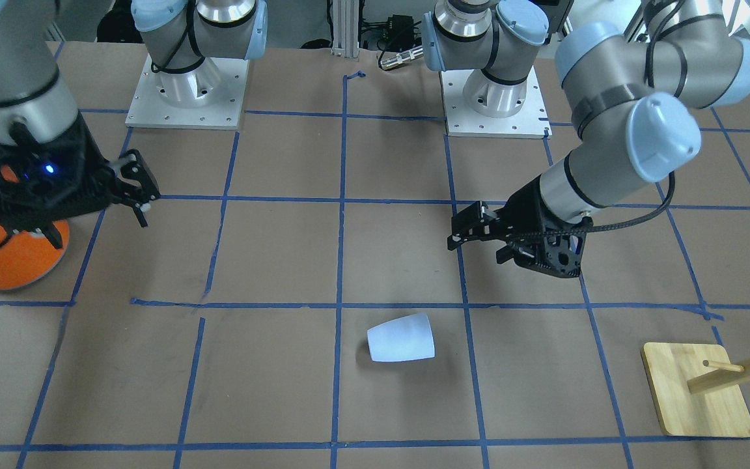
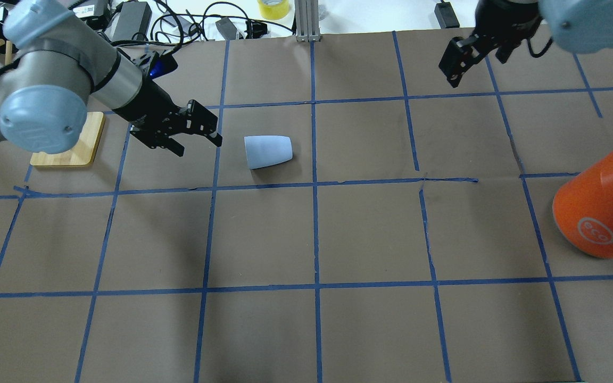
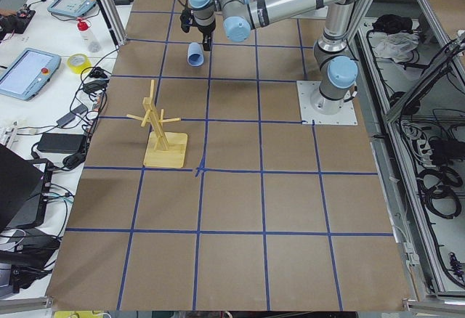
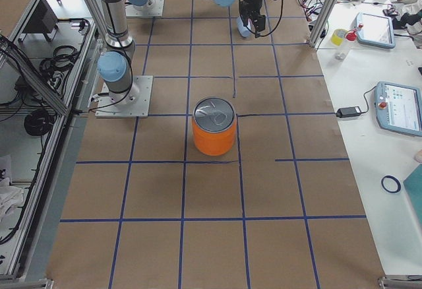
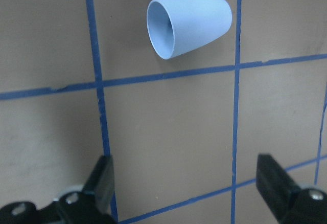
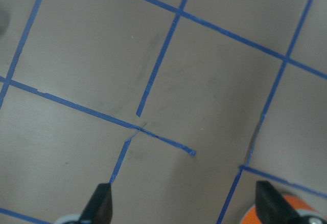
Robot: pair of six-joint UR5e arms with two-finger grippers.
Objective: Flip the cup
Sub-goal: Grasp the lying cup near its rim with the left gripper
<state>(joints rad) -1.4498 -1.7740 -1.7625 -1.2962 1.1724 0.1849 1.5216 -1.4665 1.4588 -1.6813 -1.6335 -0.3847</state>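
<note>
The cup (image 2: 268, 151) lies on its side on the brown papered table (image 2: 370, 239), inside one taped square. Its wide mouth points toward the left gripper (image 2: 200, 148), which hangs near it but not touching. In the left wrist view the fingers (image 5: 104, 178) stand wide apart and empty, with the cup ahead of them and slightly off to one side. The right gripper (image 6: 184, 203) is also spread wide and holds nothing; it is well apart from the cup, close to the orange can with silver lid (image 2: 599, 213).

The step in hand looks like the approach, with no grasp made yet. The left gripper would next need to move forward and down until its fingers straddle the tapered body, close gently on the smooth plastic, then turn the wrist to stand the cup up. Its height above the table is hard to judge from these views, so the descent probably needs care
</note>
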